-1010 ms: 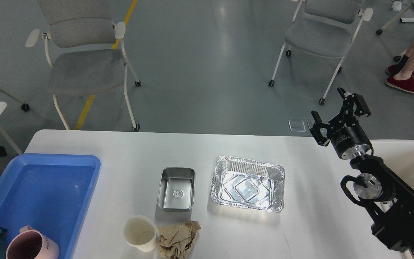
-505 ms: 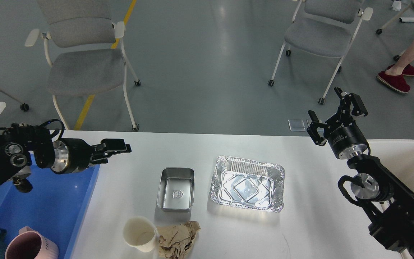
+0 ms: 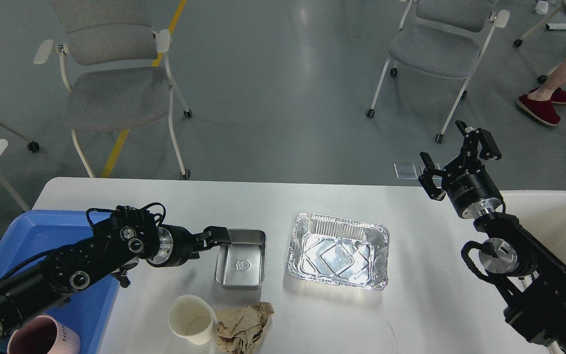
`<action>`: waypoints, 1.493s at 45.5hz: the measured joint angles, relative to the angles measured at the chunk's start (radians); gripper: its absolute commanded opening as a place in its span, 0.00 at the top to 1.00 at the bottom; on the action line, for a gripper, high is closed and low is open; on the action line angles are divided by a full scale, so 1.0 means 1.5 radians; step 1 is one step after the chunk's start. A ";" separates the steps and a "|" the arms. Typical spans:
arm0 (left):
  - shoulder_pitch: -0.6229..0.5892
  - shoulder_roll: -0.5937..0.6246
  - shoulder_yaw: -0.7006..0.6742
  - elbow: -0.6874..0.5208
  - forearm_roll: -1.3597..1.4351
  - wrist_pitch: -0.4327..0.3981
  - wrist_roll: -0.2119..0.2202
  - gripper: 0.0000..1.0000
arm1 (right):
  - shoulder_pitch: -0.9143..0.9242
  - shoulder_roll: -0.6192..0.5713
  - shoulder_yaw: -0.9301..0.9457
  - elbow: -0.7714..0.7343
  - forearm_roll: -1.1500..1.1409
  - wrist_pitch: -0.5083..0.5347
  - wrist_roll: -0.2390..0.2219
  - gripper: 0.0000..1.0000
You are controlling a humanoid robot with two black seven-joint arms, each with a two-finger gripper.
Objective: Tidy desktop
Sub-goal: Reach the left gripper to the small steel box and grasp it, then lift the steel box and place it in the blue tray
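Observation:
The white desktop (image 3: 243, 196) holds a small steel tin (image 3: 241, 260), an empty foil tray (image 3: 338, 250), a white paper cup (image 3: 190, 319) and a crumpled brown paper (image 3: 244, 327) touching the cup. My left gripper (image 3: 220, 236) reaches in from the left and is at the tin's left rim; its fingers are dark and seen from the side, so I cannot tell how they stand. My right gripper (image 3: 455, 156) is open and empty, raised above the desktop's far right edge.
A blue tray (image 3: 22, 236) sits at the left edge under my left arm, with a pink mug (image 3: 35, 340) in its near corner. A white bin (image 3: 558, 216) stands at the right. Chairs (image 3: 111, 88) and a person's feet (image 3: 538, 105) are beyond the desktop.
My left arm has swung in from the left over the blue tray and dropped to the steel tin's left rim. The right gripper has barely moved.

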 measured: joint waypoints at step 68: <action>-0.011 -0.058 0.046 0.010 0.020 0.015 0.068 1.00 | -0.006 -0.005 -0.002 -0.007 0.000 0.000 0.000 0.00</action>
